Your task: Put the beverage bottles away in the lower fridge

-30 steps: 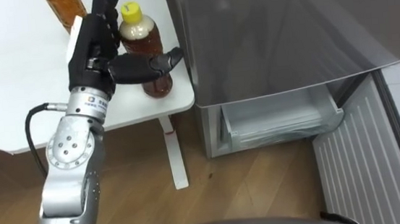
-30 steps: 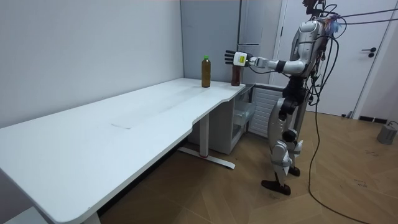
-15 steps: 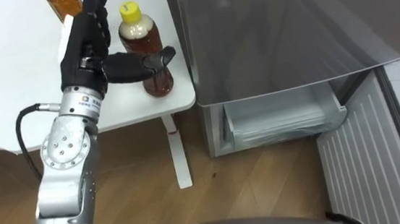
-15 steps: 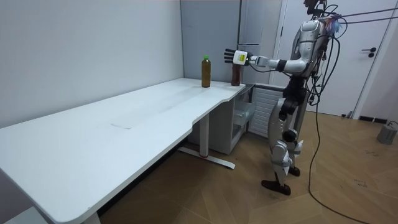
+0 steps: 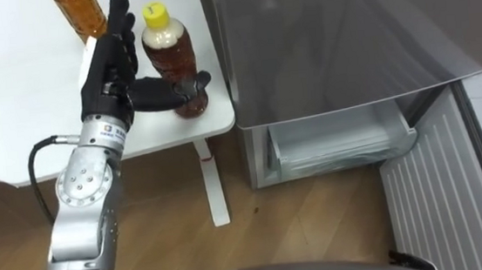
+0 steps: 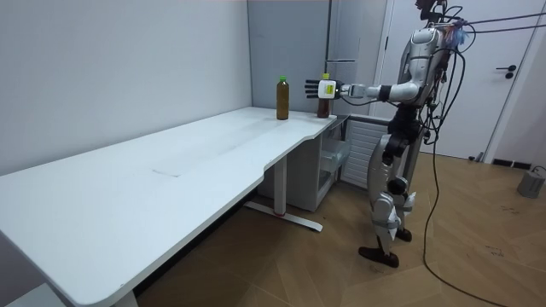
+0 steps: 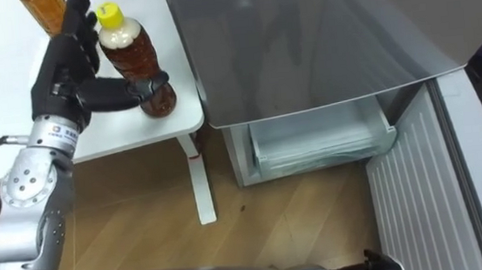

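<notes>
Left eye view showed the robot's left hand (image 5: 111, 66) raised over the white worktop (image 5: 20, 110), beside a yellow-capped bottle (image 5: 172, 55) of brown drink. The fingers stood straight and apart along the bottle's left side. The thumb reached across the front of its lower part, and I could not tell whether it touched. The bottle stood upright near the worktop's right corner, close to the fridge (image 5: 328, 31). A second bottle (image 5: 80, 11) of amber drink stood upright farther back, just behind the fingertips. To the right, the fridge's lower compartment (image 5: 338, 144) lay open with a clear drawer showing, its door (image 5: 443, 196) swung out to the right. Room view showed the robot standing on the wooden floor at the worktop's end, left arm stretched out level toward the two bottles.
</notes>
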`<state>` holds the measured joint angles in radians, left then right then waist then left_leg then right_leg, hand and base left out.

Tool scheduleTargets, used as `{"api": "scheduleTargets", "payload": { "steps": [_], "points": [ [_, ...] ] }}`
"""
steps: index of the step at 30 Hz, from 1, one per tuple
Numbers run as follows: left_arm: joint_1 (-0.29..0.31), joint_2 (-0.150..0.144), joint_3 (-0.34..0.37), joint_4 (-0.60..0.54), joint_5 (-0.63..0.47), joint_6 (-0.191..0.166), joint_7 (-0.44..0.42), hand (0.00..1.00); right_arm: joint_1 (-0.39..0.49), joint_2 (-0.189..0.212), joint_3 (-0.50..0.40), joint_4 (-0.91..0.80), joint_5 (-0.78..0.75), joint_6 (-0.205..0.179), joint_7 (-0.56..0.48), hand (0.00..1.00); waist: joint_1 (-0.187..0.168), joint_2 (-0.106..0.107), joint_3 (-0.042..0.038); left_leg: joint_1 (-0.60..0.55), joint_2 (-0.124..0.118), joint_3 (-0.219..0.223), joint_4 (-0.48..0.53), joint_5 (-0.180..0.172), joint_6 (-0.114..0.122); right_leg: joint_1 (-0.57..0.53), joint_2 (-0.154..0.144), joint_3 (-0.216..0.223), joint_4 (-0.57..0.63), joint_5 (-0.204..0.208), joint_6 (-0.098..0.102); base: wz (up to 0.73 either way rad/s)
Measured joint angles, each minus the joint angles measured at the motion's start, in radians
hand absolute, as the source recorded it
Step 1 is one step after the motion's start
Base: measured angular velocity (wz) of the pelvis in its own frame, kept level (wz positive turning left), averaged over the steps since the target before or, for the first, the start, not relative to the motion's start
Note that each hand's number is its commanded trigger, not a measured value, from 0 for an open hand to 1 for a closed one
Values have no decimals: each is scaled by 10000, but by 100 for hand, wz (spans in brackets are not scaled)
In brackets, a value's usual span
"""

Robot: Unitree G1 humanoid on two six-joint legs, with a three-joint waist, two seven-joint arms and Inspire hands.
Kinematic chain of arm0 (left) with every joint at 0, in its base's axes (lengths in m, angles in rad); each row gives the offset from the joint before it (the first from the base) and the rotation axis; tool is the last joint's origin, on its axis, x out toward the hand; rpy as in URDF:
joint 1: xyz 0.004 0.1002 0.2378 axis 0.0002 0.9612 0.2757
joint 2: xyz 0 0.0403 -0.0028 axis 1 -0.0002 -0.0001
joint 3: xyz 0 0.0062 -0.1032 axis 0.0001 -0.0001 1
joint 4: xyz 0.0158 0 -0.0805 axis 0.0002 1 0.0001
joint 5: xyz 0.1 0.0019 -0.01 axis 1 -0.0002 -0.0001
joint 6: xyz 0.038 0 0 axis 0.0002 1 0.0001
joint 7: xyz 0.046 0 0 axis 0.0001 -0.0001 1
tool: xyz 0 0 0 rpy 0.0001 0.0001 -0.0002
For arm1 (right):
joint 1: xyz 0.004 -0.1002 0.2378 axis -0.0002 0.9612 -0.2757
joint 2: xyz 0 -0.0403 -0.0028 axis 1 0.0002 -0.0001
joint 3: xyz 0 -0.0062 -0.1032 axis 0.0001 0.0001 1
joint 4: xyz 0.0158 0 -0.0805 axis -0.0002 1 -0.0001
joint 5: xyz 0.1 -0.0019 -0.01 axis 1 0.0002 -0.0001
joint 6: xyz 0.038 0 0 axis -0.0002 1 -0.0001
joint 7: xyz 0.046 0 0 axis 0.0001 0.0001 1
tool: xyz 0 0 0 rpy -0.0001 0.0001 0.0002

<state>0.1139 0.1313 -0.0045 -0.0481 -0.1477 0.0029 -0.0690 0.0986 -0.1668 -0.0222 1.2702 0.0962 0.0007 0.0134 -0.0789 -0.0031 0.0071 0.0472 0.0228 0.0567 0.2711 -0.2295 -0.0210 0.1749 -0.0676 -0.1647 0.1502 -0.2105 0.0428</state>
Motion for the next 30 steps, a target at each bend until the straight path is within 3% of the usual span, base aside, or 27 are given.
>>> {"api": "scheduleTargets", "payload": {
  "steps": [14, 19, 30],
  "points": [
    [-122, 51, 27, 211, -929, 263, 3, 0, 7, 13, 3, -1, 203, 19, -13, 0, -30, 39, 4, -2, -1, -7, 18, 0, 1, 0, 1, 18, 10, 0, -1, 0],
    [-434, 88, 35, 315, -1365, 407, 195, 0, 160, -17, 6, -242, 203, 176, 53, 0, 3, 53, 21, 39, 0, -13, 5, 0, 0, 16, 1, 20, 36, 1, -1, 0],
    [-716, 116, 36, 284, -1749, 421, 265, 0, 473, -56, -9, -598, 134, 255, 174, 0, -14, 39, 38, 105, 13, 110, -43, -2, 2, -3, 6, 157, 55, 6, -7, -2]
  ]
}}
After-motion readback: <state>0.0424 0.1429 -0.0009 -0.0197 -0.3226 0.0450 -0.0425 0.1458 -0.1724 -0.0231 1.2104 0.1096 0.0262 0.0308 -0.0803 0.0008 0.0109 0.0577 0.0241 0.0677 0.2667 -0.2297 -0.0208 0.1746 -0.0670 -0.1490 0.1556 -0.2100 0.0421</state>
